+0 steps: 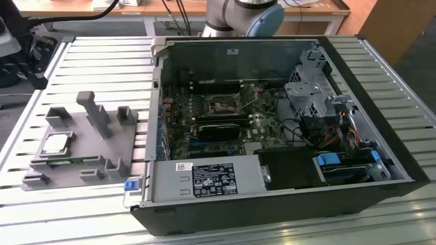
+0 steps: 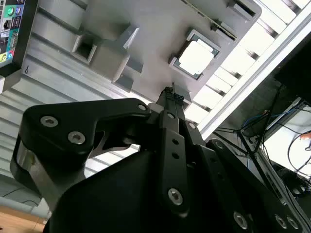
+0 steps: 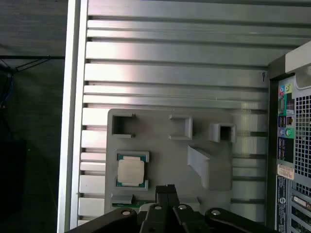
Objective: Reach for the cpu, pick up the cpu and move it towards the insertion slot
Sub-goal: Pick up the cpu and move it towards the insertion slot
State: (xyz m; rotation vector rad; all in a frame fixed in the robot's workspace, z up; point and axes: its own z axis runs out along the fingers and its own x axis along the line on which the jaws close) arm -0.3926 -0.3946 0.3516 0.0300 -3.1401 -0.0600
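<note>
I see a ribbed metal surface (image 1: 102,61). The arm's base (image 1: 242,15) stands at its far edge, with a wooden desk (image 1: 191,7) behind it. An open computer case (image 1: 204,204) lies in the middle of the surface, and the insertion slot (image 1: 223,104) sits on the motherboard inside. On the exterior view's left is a grey tray (image 1: 85,148). The cpu (image 1: 56,143) lies flat in one of its square recesses. In both wrist views the fingers (image 3: 162,194) (image 2: 167,99) are pressed together, gripping nothing. They hang over the tray, near the cpu but not touching it.
</note>
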